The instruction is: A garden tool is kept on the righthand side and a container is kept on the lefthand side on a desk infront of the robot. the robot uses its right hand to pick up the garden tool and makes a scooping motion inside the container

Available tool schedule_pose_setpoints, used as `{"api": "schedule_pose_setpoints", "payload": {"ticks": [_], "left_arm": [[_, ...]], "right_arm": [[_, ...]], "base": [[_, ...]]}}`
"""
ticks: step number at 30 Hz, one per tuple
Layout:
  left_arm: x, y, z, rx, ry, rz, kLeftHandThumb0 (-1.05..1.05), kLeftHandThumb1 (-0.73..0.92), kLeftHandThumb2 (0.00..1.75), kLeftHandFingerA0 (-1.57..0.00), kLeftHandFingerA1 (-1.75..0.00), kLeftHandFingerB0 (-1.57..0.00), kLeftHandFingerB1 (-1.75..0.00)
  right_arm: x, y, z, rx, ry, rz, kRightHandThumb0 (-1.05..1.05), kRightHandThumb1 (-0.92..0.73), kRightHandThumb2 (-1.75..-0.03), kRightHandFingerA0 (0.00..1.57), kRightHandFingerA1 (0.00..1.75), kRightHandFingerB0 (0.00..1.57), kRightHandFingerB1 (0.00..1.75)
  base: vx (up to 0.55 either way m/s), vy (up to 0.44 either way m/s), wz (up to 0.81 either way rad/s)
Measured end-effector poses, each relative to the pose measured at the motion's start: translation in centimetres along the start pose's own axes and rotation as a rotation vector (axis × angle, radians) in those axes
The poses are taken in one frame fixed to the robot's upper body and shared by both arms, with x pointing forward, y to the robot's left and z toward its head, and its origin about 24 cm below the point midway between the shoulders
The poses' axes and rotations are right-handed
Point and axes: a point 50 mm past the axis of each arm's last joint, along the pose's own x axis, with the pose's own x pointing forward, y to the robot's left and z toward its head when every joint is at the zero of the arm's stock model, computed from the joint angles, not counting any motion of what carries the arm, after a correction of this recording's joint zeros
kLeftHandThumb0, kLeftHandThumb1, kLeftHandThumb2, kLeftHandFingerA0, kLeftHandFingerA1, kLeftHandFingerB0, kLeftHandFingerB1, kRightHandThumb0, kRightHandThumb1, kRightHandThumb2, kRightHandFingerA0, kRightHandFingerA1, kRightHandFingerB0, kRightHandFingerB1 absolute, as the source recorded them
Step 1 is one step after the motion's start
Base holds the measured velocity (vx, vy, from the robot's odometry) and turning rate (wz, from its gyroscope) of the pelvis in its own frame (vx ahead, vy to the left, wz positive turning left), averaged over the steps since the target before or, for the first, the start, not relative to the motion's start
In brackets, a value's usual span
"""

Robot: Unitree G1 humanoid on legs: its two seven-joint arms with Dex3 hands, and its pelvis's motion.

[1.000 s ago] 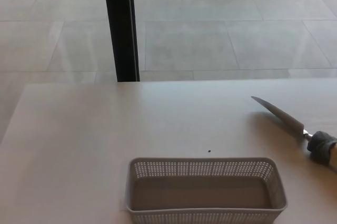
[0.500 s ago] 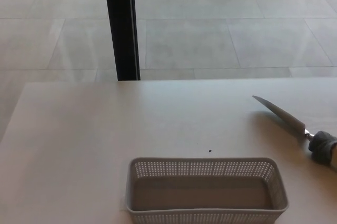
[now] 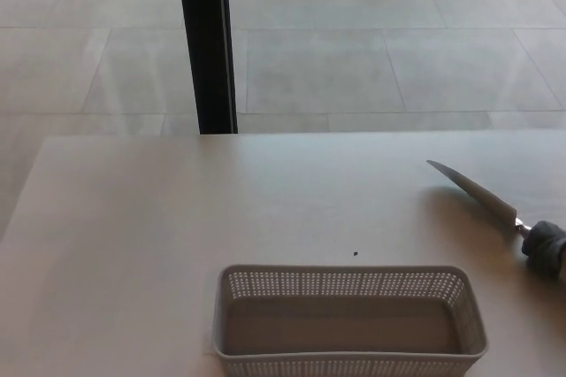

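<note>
At the right edge of the surface [image 3: 133, 218], the garden tool [image 3: 495, 209] lay flat, its narrow metal blade pointing up-left and its dark handle running out of frame. It was untouched, so pick-up and scooping both remained to be done. The perforated grey container [image 3: 349, 281] stood empty at the near edge, well apart from the tool. Neither robot hand appeared in view, so pose and finger state could not be told.
</note>
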Motion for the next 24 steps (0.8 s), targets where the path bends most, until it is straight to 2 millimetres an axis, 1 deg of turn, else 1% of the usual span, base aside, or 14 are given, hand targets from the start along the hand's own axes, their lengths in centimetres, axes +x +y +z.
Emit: {"api": "schedule_pose_setpoints", "payload": {"ticks": [3, 4, 6, 8, 9, 12, 15, 16, 18, 19, 20, 21, 23, 24], "left_arm": [[0.0, 0.0, 0.0, -0.005, -0.002, 0.001, -0.5, 0.63, 0.59, -0.61, -0.62, -0.56, -0.44], [0.0, 0.0, 0.0, -0.006, -0.002, 0.001, -0.49, 0.63, 0.59, -0.63, -0.57, -0.56, -0.43], [0.0, 0.0, -0.1, -0.007, 0.002, 0.002, -0.49, 0.62, 0.59, -0.64, -0.57, -0.56, -0.43], [0.0, 0.1, -0.3, -0.011, 0.008, 0.003, -0.48, 0.62, 0.59, -0.65, -0.57, -0.57, -0.43], [0.0, 0.1, -0.3, -0.013, 0.009, 0.003, -0.48, 0.62, 0.59, -0.68, -0.6, -0.6, -0.43], [0.0, 0.1, -0.4, -0.02, 0.014, 0.004, -0.48, 0.62, 0.59, -0.66, -0.6, -0.6, -0.44], [-0.1, 0.1, -0.5, -0.023, 0.016, 0.005, -0.5, 0.62, 0.59, -0.6, -0.58, -0.56, -0.43], [-0.1, 0.1, -0.5, -0.023, 0.016, 0.005, -0.5, 0.62, 0.59, -0.62, -0.6, -0.56, -0.43], [-0.1, 0.1, -0.5, -0.022, 0.015, 0.005, -0.5, 0.62, 0.59, -0.64, -0.6, -0.58, -0.43], [-0.1, 0.1, -0.5, -0.022, 0.015, 0.005, -0.5, 0.62, 0.58, -0.66, -0.61, -0.6, -0.44], [-0.1, 0.1, -0.5, -0.022, 0.014, 0.005, -0.5, 0.62, 0.59, -0.66, -0.61, -0.59, -0.44], [-0.1, 0.1, -0.5, -0.023, 0.014, 0.005, -0.5, 0.62, 0.59, -0.65, -0.59, -0.58, -0.43], [-0.1, 0.1, -0.5, -0.024, 0.013, 0.005, -0.5, 0.62, 0.59, -0.69, -0.63, -0.6, -0.43], [-0.1, 0.1, -0.5, -0.024, 0.013, 0.005, -0.49, 0.62, 0.59, -0.67, -0.61, -0.58, -0.43]], "right_arm": [[0.2, 1.7, -1.0, -0.068, 0.053, 0.083, -0.94, -0.61, -0.97, 0.02, 0.12, 0.11, 0.09], [0.2, 2.2, -1.4, -0.092, 0.076, 0.111, -0.95, -0.61, -0.98, 0.01, 0.1, 0.1, 0.1], [0.1, 3.0, -2.3, -0.134, 0.119, 0.157, -0.98, -0.64, -1.0, 0.0, 0.05, 0.05, 0.06], [0.1, 3.9, -3.3, -0.175, 0.167, 0.204, -1.01, -0.67, -1.04, 0.0, 0.06, 0.06, 0.05], [0.1, 4.3, -3.8, -0.195, 0.19, 0.225, -1.01, -0.68, -1.05, 0.0, 0.07, 0.06, 0.05], [0.0, 5.1, -5.1, -0.248, 0.247, 0.276, -1.01, -0.68, -1.05, 0.0, 0.06, 0.07, 0.05], [-0.2, 5.7, -6.5, -0.313, 0.313, 0.323, -0.98, -0.66, -1.03, 0.0, 0.08, 0.11, 0.11], [-0.2, 5.8, -6.9, -0.332, 0.334, 0.333, -0.92, -0.62, -1.0, 0.01, 0.12, 0.12, 0.22], [-0.3, 6.0, -7.7, -0.366, 0.366, 0.351, -0.91, -0.63, -1.0, 0.01, 0.12, 0.11, 0.23], [-0.4, 6.1, -8.0, -0.385, 0.382, 0.361, -0.92, -0.64, -0.99, 0.0, 0.12, 0.06, 0.24], [-0.4, 6.3, -8.3, -0.404, 0.393, 0.371, -0.91, -0.64, -0.99, 0.0, 0.14, 0.05, 0.24], [-0.5, 6.4, -8.5, -0.421, 0.399, 0.382, -0.91, -0.63, -0.99, 0.0, 0.15, 0.11, 0.27], [-0.5, 6.7, -8.8, -0.461, 0.413, 0.4, -0.88, -0.62, -0.99, 0.01, 0.19, 0.11, 0.29], [-0.5, 6.8, -8.9, -0.48, 0.415, 0.407, -0.92, -0.64, -1.0, 0.0, 0.14, 0.06, 0.26]], "base": [[0.0, 0.0, 0.0], [0.0, 0.0, 0.0], [0.0, 0.0, 0.0], [0.0, 0.0, 0.0], [0.0, 0.0, 0.0], [0.0, 0.0, 0.0], [0.0, 0.0, 0.0], [0.0, 0.0, 0.0], [0.0, 0.0, 0.0], [0.0, 0.0, 0.0], [0.0, 0.0, 0.0], [0.0, 0.0, 0.0], [0.0, 0.0, 0.0], [0.0, 0.0, 0.0]]}}
